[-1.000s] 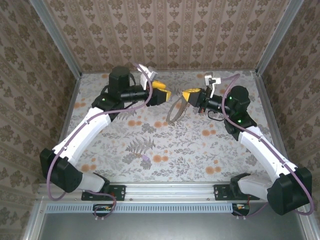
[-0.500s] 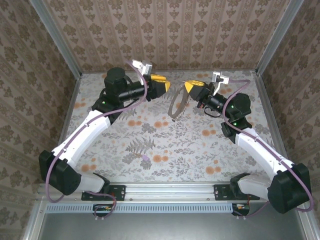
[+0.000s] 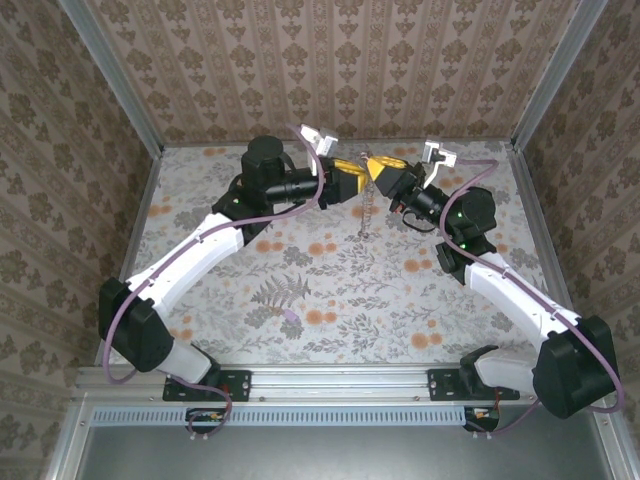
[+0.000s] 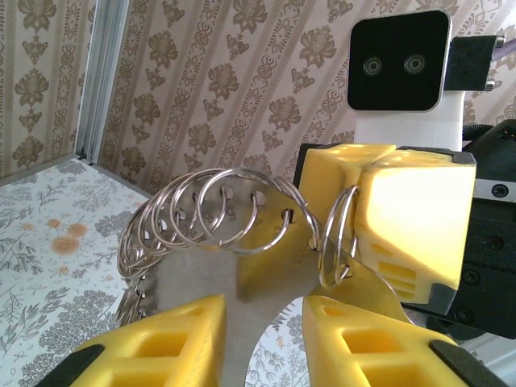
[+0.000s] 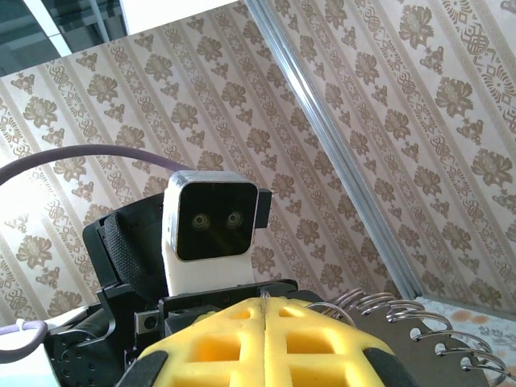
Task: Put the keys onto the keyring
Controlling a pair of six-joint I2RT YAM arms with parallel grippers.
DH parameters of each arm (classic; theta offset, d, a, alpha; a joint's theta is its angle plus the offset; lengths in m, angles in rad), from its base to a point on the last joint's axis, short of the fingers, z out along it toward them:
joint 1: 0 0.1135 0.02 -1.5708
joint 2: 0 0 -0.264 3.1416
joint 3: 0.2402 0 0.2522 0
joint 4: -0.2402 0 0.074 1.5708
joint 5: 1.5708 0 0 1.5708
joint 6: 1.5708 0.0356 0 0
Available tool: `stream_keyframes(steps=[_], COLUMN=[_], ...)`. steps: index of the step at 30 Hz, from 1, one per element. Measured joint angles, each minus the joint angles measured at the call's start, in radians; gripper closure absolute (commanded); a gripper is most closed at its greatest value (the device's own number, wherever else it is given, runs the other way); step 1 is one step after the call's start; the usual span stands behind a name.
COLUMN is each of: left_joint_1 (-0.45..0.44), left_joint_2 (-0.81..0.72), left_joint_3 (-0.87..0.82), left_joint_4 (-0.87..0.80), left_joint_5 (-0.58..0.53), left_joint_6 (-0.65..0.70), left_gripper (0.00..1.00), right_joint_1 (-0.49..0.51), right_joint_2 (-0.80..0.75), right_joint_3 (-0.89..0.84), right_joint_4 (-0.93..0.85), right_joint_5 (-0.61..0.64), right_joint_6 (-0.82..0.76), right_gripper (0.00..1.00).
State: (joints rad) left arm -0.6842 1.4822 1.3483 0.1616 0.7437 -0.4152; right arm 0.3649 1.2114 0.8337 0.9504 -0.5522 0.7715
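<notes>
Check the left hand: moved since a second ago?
Yes. In the top view the left hand shifted right, away from the left corner post, and slightly toward the back wall, closing on the right hand.

surface: floral table (image 3: 385,300) | surround: patterned walls (image 3: 330,60) | near edge: metal rail (image 3: 340,378)

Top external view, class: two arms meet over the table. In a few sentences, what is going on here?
Both arms are raised over the far half of the flowered table. The right hand is shut on the top of the keyring, which hangs below it with the keys strung along it. The left hand faces it, its fingers apart before the flat grey band of the keyring, not clearly gripping it.
</notes>
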Motion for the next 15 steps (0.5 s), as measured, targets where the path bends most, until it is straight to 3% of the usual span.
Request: stream_keyframes(steps=[15], left_joint_1=[0.066], left_joint_2=[-0.110], left_joint_3=[-0.020], left_joint_4=[-0.020], left_joint_5=[-0.011], left_joint_6=[0.034], left_gripper=[0.68], right_joint_1=[0.000], right_joint_2=[0.000], right_joint_3=[-0.010], right_joint_4=[0.015], right_joint_5=[0.000], right_joint_6=[0.018], right_gripper=[1.00])
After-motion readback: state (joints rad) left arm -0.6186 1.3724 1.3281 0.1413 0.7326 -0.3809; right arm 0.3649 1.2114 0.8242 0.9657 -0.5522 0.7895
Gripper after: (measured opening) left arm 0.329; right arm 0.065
